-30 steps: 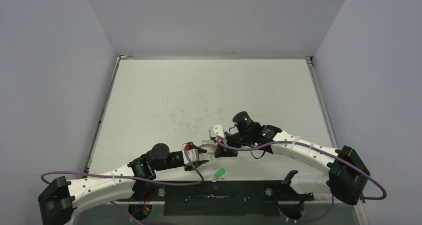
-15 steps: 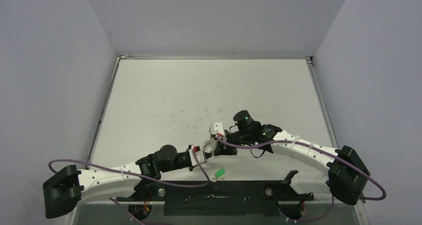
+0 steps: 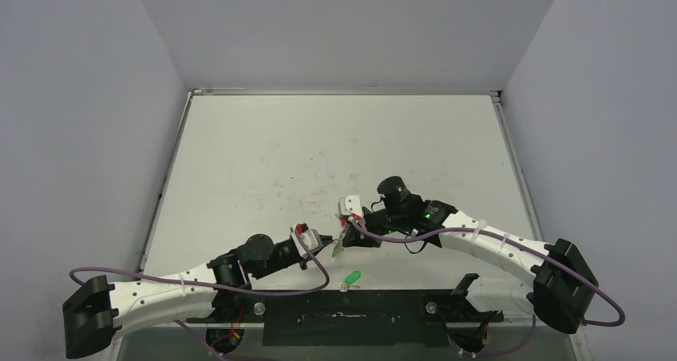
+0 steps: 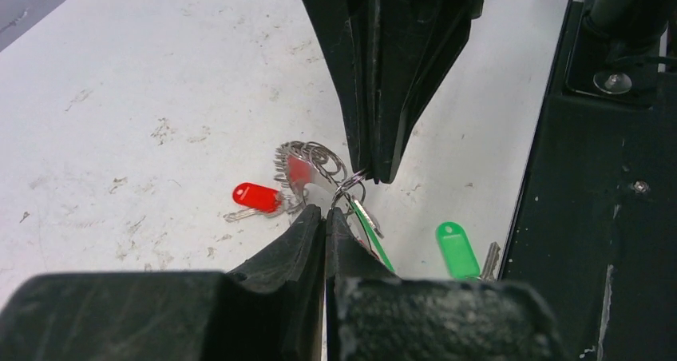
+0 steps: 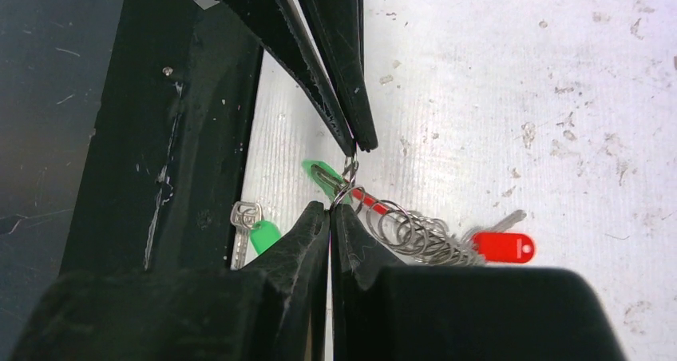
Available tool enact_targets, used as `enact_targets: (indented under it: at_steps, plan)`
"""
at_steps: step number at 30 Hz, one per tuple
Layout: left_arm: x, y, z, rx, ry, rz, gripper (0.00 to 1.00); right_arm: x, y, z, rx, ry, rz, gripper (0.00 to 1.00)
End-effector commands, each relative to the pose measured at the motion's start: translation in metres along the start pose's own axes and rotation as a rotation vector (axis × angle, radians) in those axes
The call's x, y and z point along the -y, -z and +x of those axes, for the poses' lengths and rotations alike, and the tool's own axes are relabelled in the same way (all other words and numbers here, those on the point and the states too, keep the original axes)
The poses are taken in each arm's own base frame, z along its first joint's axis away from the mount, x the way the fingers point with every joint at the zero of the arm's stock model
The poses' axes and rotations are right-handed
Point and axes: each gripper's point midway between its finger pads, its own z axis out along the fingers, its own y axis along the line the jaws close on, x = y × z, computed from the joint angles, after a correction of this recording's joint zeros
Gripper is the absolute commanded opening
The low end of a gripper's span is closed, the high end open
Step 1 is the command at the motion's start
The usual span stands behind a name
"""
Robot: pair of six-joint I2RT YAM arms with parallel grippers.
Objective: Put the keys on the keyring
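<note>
Low over the table's near middle, my two grippers meet tip to tip. My left gripper (image 3: 326, 240) (image 4: 326, 212) is shut, and one green-headed key (image 3: 338, 247) (image 4: 372, 239) (image 5: 319, 174) hangs from its tips by a small ring. My right gripper (image 3: 346, 235) (image 5: 330, 207) is shut on the end of the keyring (image 4: 307, 160) (image 5: 415, 233), a silvery coil with a red strip. A red tag (image 4: 257, 196) (image 5: 501, 247) hangs from the coil above the table. The second green key (image 3: 351, 279) (image 4: 457, 249) (image 5: 259, 235) lies flat by the table's near edge.
The black base plate (image 3: 343, 317) (image 4: 591, 217) (image 5: 176, 137) runs along the near edge, right beside the loose key. The white table (image 3: 335, 153) is scuffed, with grey walls round the far sides. Purple cables loop over both arms.
My left gripper has gone from open to shut. A green key now shows between the two grippers. The right arm has barely moved.
</note>
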Motion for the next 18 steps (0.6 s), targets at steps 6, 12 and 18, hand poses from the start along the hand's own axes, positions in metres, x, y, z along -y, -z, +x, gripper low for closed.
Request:
enact_targets:
  at_steps: [6,12,18]
  plan:
    - [-0.014,0.011,-0.016,0.052,0.053,-0.080,0.00,-0.006,0.006,-0.020,0.060,0.045,-0.022,0.00]
    - [-0.001,0.010,-0.029,0.110,0.042,-0.001,0.23,-0.003,0.006,-0.020,0.061,0.042,-0.006,0.00]
    - [0.010,0.014,-0.044,0.205,0.002,0.063,0.36,-0.004,0.007,-0.023,0.069,0.043,-0.010,0.00]
